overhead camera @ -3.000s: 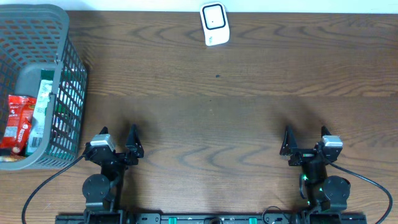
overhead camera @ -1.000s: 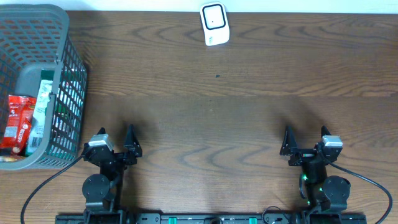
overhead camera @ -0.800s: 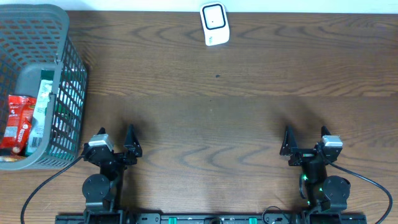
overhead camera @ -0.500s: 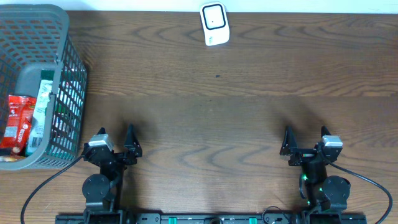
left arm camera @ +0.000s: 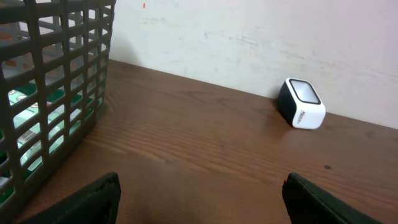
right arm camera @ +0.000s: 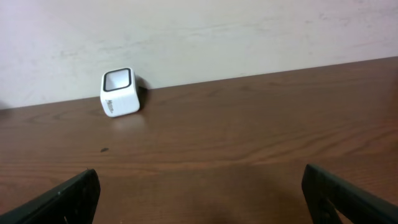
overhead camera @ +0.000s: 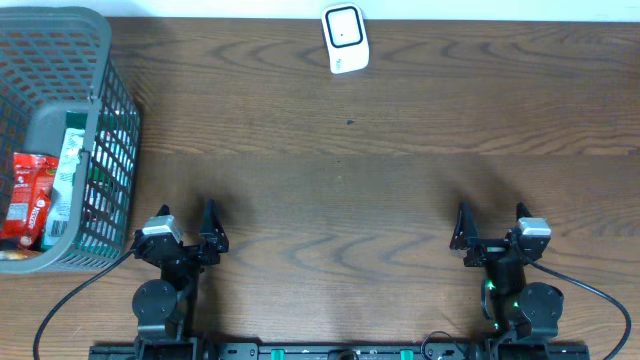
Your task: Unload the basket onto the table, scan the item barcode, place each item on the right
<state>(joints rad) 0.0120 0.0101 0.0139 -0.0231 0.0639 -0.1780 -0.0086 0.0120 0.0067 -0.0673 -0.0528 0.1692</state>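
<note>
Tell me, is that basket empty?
No. The basket holds items: a red packet and a green-white pack lie inside.

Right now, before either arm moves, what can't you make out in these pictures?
- Barcodes: overhead, the red packet and other items in the basket are too small to show any.
- Basket contents: left wrist view, the mesh wall hides all but green and white glimpses.
- Basket's left side: overhead, cut off by the frame edge.
- Lettering on the scanner: all views, too small to read.

1. The overhead camera looks straight down on my whole table (overhead camera: 350,200).
2. My left wrist camera sits low, facing the far wall (left arm camera: 249,37).
3. My right wrist camera does likewise; all three share the white scanner (overhead camera: 345,38).
</note>
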